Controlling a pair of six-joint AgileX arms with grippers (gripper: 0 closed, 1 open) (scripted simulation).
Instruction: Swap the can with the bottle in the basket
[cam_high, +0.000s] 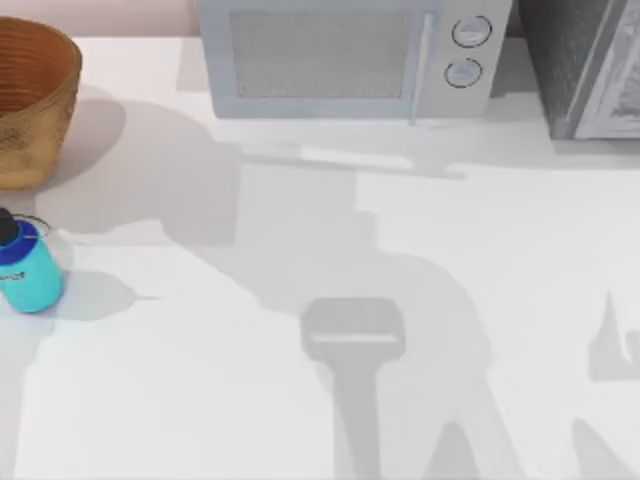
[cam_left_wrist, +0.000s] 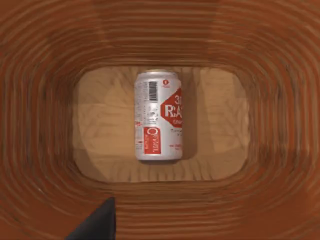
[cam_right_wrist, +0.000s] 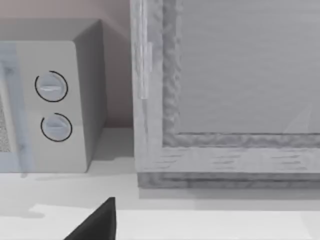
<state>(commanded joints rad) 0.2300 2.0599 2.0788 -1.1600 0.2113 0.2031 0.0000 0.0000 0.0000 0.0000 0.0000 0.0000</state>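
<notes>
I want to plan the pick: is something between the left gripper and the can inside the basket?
Nothing visible is. In the left wrist view the can lies alone on its side on the basket floor, with open space above it.

Golden-brown woven basket (cam_high: 35, 100), ringed with darker reddish bands inside, paler tan floor. White can (cam_left_wrist: 158, 115) with red diamond label, red square panel, black barcode. Teal-turquoise bottle (cam_high: 30, 272) with dark blue cap. Plain white desk (cam_high: 400, 300) crossed by grey shadows. Pale grey microwave (cam_high: 350, 55), speckled door, two round dials.
</notes>
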